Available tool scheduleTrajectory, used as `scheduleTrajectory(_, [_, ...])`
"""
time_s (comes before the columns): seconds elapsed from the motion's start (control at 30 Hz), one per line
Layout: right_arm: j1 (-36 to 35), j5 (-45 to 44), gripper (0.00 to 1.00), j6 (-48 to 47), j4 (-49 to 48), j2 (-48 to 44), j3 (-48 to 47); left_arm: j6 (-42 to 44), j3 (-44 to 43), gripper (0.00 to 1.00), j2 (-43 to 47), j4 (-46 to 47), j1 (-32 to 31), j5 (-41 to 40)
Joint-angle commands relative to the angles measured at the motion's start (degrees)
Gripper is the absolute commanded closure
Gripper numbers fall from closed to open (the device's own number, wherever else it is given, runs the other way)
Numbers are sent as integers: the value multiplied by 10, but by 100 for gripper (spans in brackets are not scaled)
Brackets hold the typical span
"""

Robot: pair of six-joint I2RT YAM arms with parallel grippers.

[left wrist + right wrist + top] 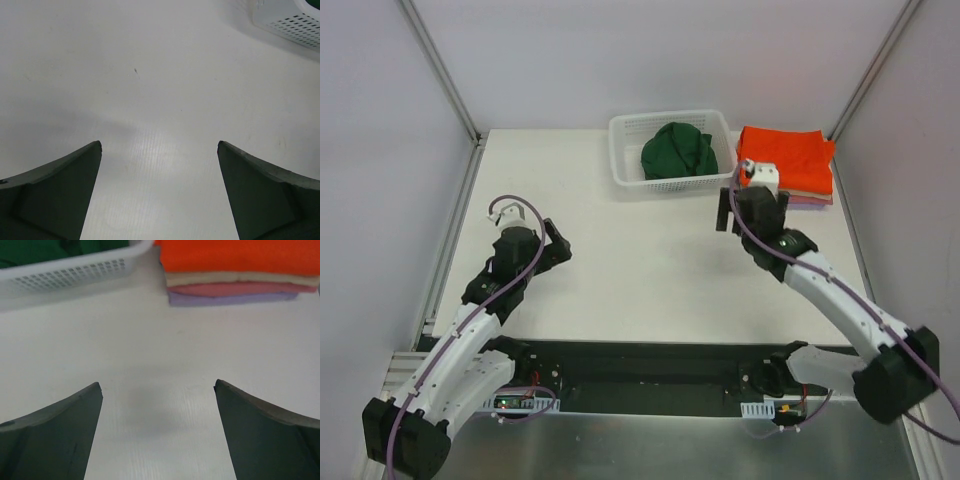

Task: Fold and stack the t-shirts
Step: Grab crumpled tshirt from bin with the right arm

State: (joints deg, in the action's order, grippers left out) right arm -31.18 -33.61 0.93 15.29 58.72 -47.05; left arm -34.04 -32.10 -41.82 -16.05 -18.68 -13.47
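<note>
Just ahead of the right gripper [158,385], whose jaws stand wide apart with nothing between them, the white mesh basket [65,275] sits off to its left with the dark green t-shirt [30,250] bunched up inside. Off to its right lies the stack of folded t-shirts [788,165], the orange t-shirt [235,255] on top and tan, pink and lilac layers beneath. Across the table [150,75], the left gripper [160,145] hangs just as open and empty over bare white surface, only a corner of the basket showing far ahead to its right.
</note>
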Motion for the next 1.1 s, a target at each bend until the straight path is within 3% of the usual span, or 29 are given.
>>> scheduleTrajectory(0.0, [15,81,4,-36,-22,163,-183,16,13,1,0,69,1,37])
scheduleTrajectory(0.27, [46,185,4,-101,32,494,-543,28,23,1,-21,103,1,48])
scheduleTrajectory(0.53, [54,193,4,-99,45,806,-872,26,23,1,-34,107,2,34])
scheduleTrajectory(0.73, [60,269,3,11,48,915,-954,26,24,1,-39,107,2,21])
scheduleTrajectory(0.77, [60,271,9,24,36,916,-952,27,24,1,-38,107,2,20])
scheduleTrajectory(0.83, [61,265,39,42,11,914,-938,26,26,1,-35,107,2,18])
scheduleTrajectory(0.9, [65,263,97,71,8,913,-944,26,27,1,-31,107,2,18])
scheduleTrajectory(1.07, [71,360,99,88,-64,870,-946,27,34,1,-12,106,2,19])
